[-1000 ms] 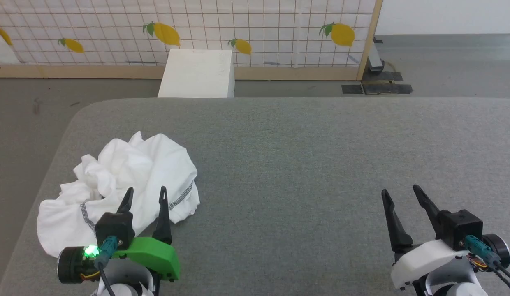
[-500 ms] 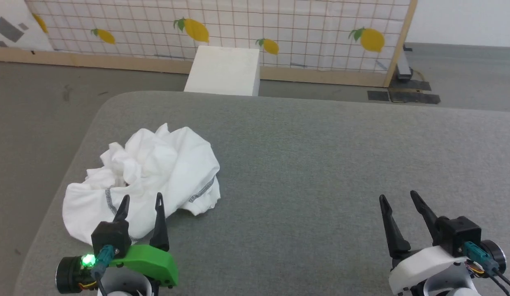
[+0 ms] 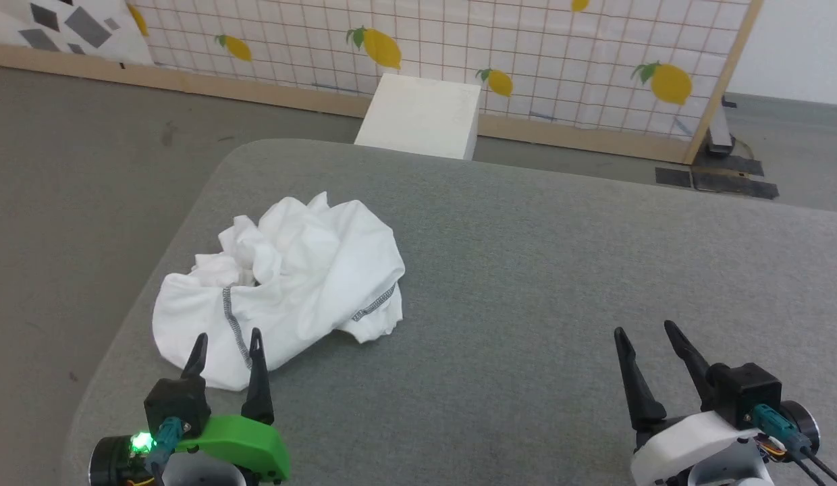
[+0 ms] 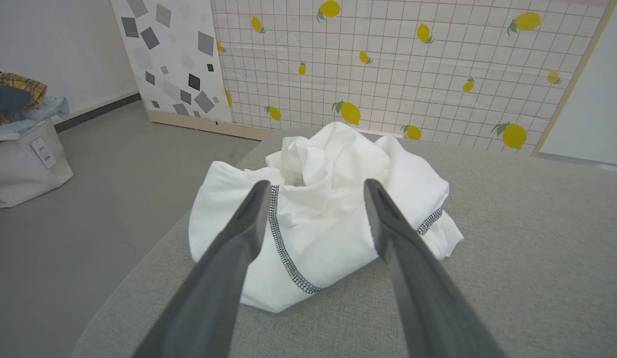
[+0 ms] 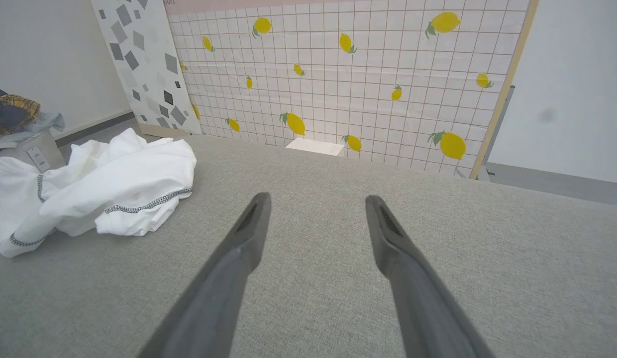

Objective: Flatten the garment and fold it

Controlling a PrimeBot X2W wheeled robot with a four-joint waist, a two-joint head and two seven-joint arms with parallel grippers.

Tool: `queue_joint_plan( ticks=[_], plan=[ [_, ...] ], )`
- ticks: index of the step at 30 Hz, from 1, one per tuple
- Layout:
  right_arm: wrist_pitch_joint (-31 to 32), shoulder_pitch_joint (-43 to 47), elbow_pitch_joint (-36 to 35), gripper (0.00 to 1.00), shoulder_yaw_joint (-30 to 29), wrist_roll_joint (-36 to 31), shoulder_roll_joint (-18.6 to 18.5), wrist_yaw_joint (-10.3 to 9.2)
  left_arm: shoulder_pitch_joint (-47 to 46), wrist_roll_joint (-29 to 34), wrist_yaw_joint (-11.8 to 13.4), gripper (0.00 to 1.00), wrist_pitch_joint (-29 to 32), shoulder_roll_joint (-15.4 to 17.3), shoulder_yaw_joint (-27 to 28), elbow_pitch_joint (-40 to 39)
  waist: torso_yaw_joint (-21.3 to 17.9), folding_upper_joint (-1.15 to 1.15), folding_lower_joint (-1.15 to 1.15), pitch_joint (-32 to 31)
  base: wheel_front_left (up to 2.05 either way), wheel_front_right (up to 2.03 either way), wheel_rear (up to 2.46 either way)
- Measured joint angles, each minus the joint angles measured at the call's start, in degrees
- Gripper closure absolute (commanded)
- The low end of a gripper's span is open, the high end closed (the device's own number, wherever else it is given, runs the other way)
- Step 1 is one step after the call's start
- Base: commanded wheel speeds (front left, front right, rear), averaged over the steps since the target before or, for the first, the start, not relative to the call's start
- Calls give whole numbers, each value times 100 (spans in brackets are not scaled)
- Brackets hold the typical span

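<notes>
The left gripper (image 3: 228, 334) has its fingers spread and holds nothing. It sits by the counter's (image 3: 526, 270) near left corner, pointing at the shirt (image 3: 304, 283). The shirt lies crumpled in a heap along the left edge. The right gripper (image 3: 642, 327), also spread and empty, sits over bare counter by the near edge, well apart from the shirt.

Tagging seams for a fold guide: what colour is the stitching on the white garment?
Dark grey zigzag stitching on the garment, clearest in the left wrist view.
</notes>
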Motion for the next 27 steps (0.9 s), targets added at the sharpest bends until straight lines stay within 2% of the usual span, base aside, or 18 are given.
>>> queue_joint_plan(
  ticks=[27],
  plan=[
    [-330,32,343,0,162,160,0,0,229,-152,161,0,-311,0,12,109,715,0,0,-75,0,0,0]
  ],
)
